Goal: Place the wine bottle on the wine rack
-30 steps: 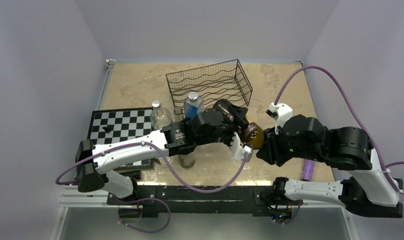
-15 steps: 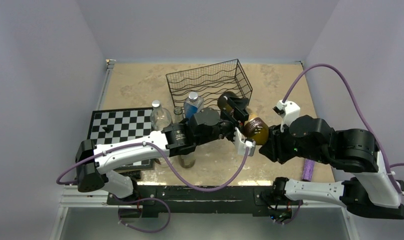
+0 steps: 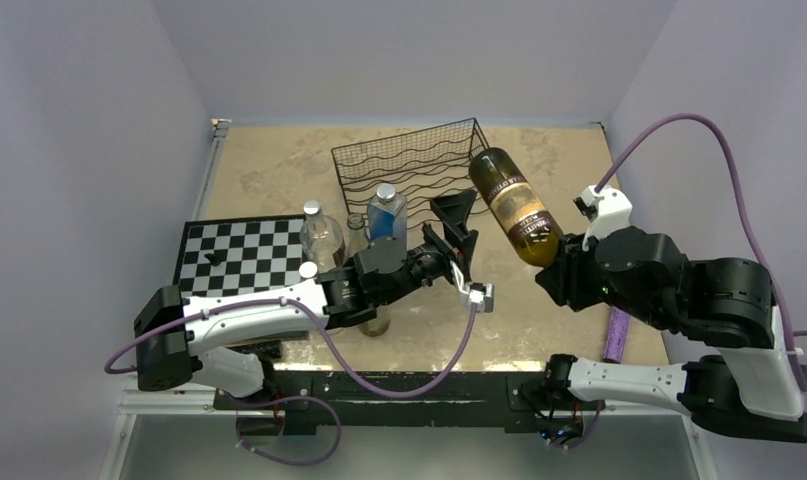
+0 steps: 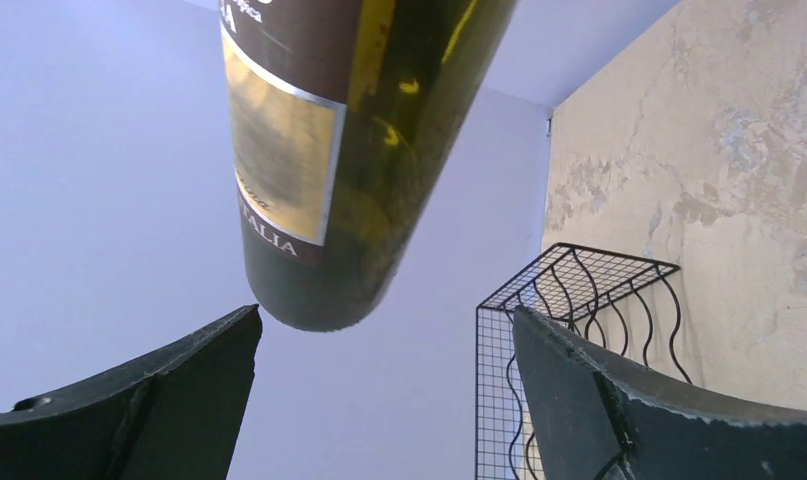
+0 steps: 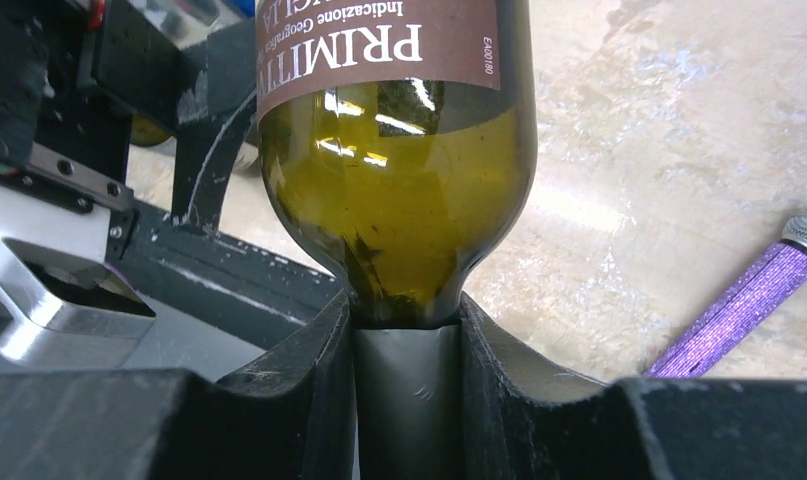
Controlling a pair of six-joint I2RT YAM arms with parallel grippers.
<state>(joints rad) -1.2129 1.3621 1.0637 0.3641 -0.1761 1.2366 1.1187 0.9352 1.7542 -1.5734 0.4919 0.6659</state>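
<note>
Left gripper (image 3: 451, 225) and water bottles (image 3: 385, 212) crowd the wine rack (image 3: 419, 165) front; right flank free

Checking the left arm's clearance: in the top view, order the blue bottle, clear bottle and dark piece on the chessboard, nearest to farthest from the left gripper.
1. Blue bottle, just left of the left gripper.
2. Clear bottle, further left, by the chessboard's corner.
3. Dark piece, far left on the chessboard.
</note>
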